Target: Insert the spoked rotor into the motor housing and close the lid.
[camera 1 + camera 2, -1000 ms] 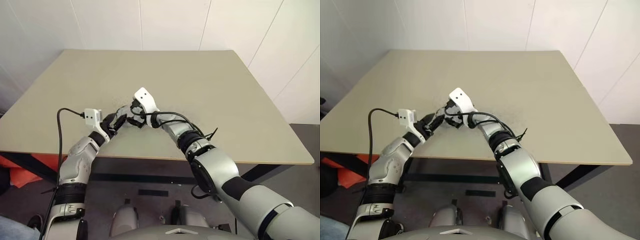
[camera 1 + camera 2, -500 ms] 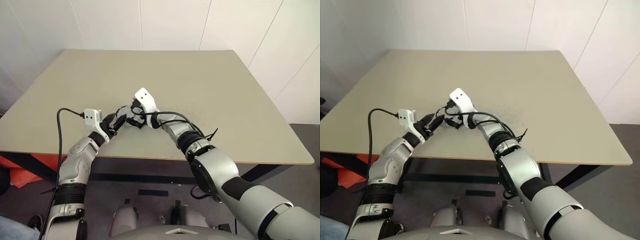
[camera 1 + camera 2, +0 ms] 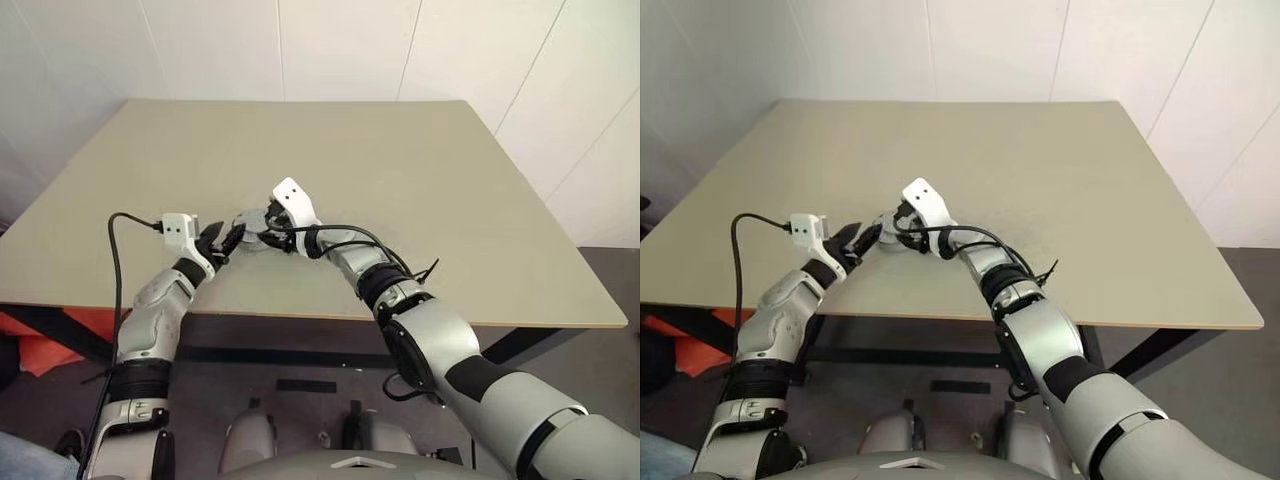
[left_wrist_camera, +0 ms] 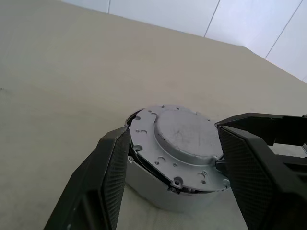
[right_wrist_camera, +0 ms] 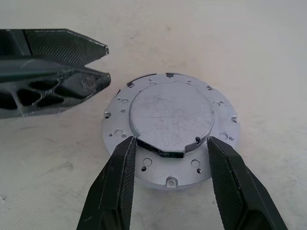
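My right gripper [image 5: 168, 158] pinches the lid's [image 5: 171, 115] raised centre atop the motor housing [image 4: 158, 184]; my left gripper [image 4: 175, 165] is just left of the housing, jaws part open, flanks untouched.

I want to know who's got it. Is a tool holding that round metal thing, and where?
The right tool pinches the lid's raised middle part. The left tool is just left of the housing, not gripping it.
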You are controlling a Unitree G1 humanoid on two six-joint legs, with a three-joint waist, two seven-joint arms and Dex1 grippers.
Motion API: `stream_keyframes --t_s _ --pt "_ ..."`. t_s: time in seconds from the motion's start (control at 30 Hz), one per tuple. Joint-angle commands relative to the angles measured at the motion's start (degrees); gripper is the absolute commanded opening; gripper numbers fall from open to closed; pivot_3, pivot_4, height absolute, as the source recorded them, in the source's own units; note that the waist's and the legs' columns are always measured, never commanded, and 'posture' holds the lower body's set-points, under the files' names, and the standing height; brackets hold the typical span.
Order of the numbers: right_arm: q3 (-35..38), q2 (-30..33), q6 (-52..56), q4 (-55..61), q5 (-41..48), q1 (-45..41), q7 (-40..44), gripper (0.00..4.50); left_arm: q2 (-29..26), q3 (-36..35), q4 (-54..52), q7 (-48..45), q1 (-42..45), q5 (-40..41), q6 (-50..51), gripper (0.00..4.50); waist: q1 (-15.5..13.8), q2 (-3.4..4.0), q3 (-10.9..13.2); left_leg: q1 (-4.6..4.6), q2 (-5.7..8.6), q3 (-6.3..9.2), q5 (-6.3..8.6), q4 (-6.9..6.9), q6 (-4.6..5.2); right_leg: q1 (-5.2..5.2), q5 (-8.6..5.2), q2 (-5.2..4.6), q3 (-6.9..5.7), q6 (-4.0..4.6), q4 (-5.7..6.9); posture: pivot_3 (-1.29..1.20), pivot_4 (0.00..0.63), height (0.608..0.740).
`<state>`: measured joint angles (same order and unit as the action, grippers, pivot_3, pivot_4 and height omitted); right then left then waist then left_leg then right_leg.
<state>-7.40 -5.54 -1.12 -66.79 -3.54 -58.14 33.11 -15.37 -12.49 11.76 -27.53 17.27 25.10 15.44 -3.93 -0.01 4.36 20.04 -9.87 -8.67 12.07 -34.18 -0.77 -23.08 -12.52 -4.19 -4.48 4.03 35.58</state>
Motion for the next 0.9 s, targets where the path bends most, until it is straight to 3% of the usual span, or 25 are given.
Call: stream_keyframes --t_s 0.03,0.5,0.9 --pt "1.2 1.7 -0.2 4.1 0.8 0.4 0.4 2.59 -1.3 -1.8 1.5 -0.1 2.0 -0.4 -2.4 3.06 -0.1 0.0 0.0 0.01 0.0 0.0 0.0 0.0 0.0 0.0 0.0 0.0 0.0 0.0 0.0 0.0 0.0 0.74" --pt "0.0 3.4 -0.5 8.2 -0.4 1.9 0.3 2.59 -0.5 -1.8 4.4 -0.1 2.9 -1.3 -4.6 3.06 -0.1 0.0 0.0 0.02 -0.01 0.0 0.0 -0.01 0.0 0.0 0.0 0.0 -0.01 0.0 0.01 0.0 0.0 0.74" --pt "0.0 13.1 7.9 30.6 1.3 9.4 5.6 2.59 -1.9 -0.8 14.1 4.9 6.3 -6.0 -2.1 3.06 -0.1 -0.03 0.0 0.03 0.03 0.01 -0.01 -0.02 0.01 0.01 0.0 0.0 0.0 -0.01 -0.04 0.0 0.0 0.74"
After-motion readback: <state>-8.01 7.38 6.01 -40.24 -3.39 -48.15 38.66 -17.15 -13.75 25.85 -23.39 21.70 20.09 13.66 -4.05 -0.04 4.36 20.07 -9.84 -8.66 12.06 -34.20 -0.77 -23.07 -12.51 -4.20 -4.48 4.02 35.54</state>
